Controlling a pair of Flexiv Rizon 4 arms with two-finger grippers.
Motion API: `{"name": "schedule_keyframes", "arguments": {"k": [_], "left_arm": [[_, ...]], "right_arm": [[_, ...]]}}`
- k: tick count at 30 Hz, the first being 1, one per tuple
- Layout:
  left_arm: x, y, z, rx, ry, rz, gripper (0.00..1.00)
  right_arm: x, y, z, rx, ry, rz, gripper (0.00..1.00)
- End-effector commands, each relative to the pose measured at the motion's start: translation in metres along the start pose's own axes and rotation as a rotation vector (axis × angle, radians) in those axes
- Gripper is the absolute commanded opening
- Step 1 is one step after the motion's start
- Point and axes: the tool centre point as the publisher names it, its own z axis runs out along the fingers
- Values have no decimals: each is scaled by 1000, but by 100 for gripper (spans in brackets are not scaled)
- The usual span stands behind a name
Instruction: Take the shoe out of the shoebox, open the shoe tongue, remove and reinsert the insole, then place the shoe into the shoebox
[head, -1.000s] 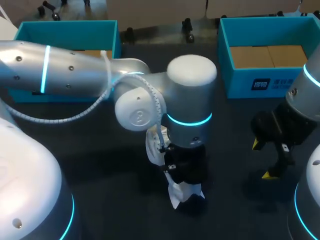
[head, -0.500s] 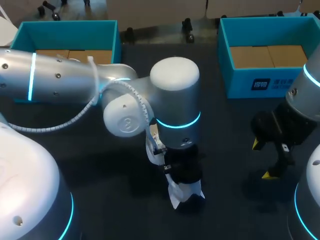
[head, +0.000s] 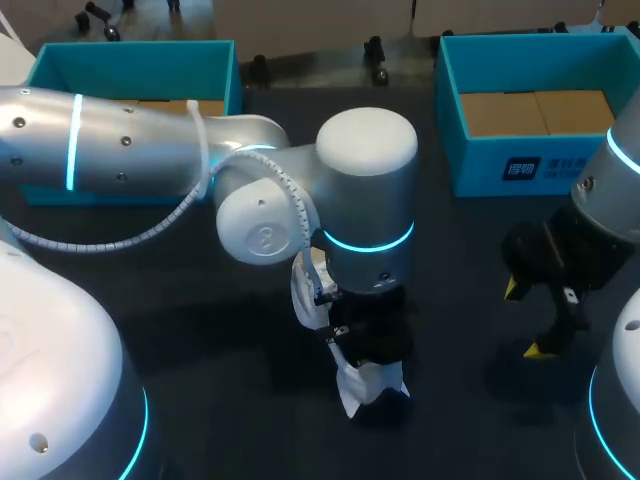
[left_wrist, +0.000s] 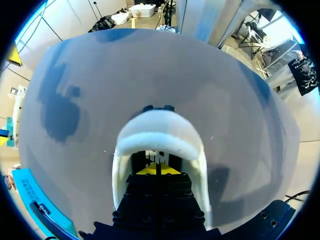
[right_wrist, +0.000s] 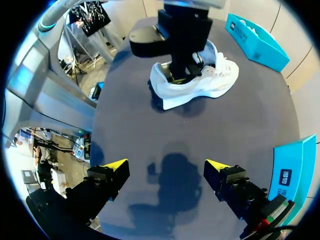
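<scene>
While the shoe (head: 356, 386) stays put, the left arm (head: 366, 185) swings rightward — slightly

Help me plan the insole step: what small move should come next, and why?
Probably bring the right end effector, open and hovering apart, toward the shoe to steady it. The left end effector is down inside the shoe's opening, and the shoe lies on the table with nothing else holding it, so a pull might lift the whole shoe.

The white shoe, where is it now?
In the head view the white shoe lies on the table near its middle, directly under my left gripper, which reaches into it.
</scene>
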Motion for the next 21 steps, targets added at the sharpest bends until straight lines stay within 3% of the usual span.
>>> {"name": "schedule_keyframes", "arguments": {"k": [1, 11, 18, 20, 21], "left_arm": [[18, 1, -21, -32, -52, -11, 0], [1, 20, -21, -64, -50, -46, 0], [-4, 21, -17, -104, -23, -69, 0], [-3, 20, -16, -114, -18, -74, 40], [-3, 20, -16, -123, -20, -77, 46]], "right_arm": [[0, 0, 1, 1, 0, 0, 100], [0, 0, 1, 1, 0, 0, 100], [0, 0, 1, 1, 0, 0, 100], [0, 0, 1, 1, 0, 0, 100], [0, 0, 1, 1, 0, 0, 100]]}}
